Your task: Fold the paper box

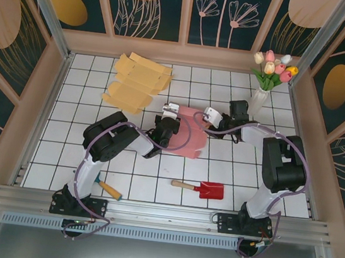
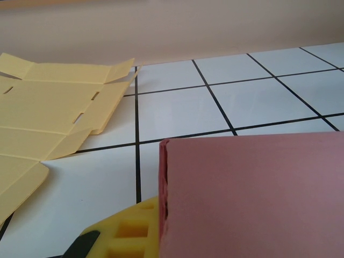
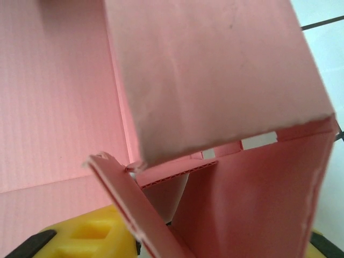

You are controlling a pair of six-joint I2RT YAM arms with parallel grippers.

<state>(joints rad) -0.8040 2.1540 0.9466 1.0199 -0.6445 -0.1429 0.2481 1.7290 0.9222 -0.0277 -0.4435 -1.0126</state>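
Note:
The pink paper box (image 1: 187, 134) lies partly folded in the middle of the tiled table. My left gripper (image 1: 165, 127) is at its left edge, shut on a pink wall (image 2: 252, 199). That wall presses against the yellow finger (image 2: 129, 231) and hides the other finger. My right gripper (image 1: 212, 117) is at the box's upper right side. Its yellow fingers (image 3: 86, 239) stand apart, with a loose flap (image 3: 134, 209) and a side wall (image 3: 252, 204) of the box (image 3: 215, 70) between them. A gap shows between flap and wall.
A flat yellow cardboard blank (image 1: 137, 83) (image 2: 48, 107) lies at the back left. A white vase of tulips (image 1: 260, 97) stands at the back right. A red toy shovel (image 1: 201, 188) and an orange-handled tool (image 1: 108, 189) lie near the front edge.

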